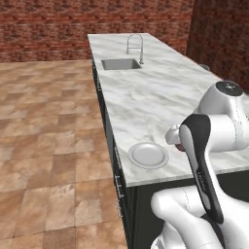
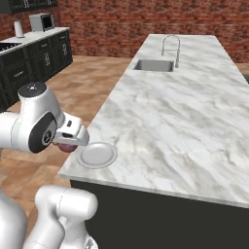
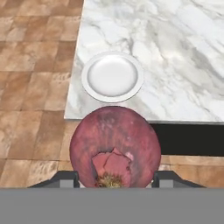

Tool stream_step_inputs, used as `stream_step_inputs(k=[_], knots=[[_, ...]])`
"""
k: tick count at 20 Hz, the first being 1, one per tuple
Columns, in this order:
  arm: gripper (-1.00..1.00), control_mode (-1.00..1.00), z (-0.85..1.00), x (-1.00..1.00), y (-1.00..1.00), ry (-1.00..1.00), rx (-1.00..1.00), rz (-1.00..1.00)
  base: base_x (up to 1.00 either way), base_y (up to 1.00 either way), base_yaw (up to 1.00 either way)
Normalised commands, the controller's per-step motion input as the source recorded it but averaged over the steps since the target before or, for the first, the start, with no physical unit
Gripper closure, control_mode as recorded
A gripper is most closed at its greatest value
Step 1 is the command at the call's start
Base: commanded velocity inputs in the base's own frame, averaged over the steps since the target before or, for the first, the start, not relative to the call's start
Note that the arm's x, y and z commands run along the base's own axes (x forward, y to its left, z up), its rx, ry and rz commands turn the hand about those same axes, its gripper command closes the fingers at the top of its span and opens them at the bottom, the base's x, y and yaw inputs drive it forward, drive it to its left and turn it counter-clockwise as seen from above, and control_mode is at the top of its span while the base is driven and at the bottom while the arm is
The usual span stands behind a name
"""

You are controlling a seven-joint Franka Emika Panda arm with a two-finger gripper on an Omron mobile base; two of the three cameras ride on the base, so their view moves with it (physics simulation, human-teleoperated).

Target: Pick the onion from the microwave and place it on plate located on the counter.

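My gripper (image 3: 114, 179) is shut on the onion (image 3: 115, 146), a dark red-purple ball held between the two fingertips. In the hand view the onion hangs over the floor, just short of the counter's near edge. The plate (image 3: 113, 76), plain pale grey-white and empty, lies on the counter (image 3: 175, 52) near that corner. From the right base view the gripper (image 2: 68, 143) and the onion (image 2: 65, 147) hover just left of the plate (image 2: 97, 155). In the left base view the gripper (image 1: 176, 140) sits right of the plate (image 1: 148, 155). The microwave stands far left in the right base view.
A steel sink (image 1: 120, 63) with an arched faucet (image 1: 136, 47) sits at the counter's far end. Brown tiled floor (image 1: 48, 146) runs along the counter's left side. Dark cabinets (image 2: 29, 63) with a small silver appliance (image 2: 42, 22) stand far left. Brick walls close the back.
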Motion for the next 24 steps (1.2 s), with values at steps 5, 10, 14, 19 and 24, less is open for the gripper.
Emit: stream_step_inputs(k=[5,10,14,19,24], knots=[[1.0,-1.0,-0.35,0.83,0.0,0.0,0.01,0.0,0.0,0.0,0.0],[1.0,-1.0,-0.57,0.99,0.0,0.01,0.01,0.0,0.0,0.0,0.0],[1.0,-1.0,-0.8,0.84,0.01,0.07,0.0,0.0,0.0,0.0,0.0],[1.0,-1.0,-0.82,0.68,0.0,0.04,0.0,0.0,0.0,0.0,0.0],[1.0,-1.0,-0.6,0.55,0.0,0.0,0.0,0.0,0.0,0.0,0.0]])
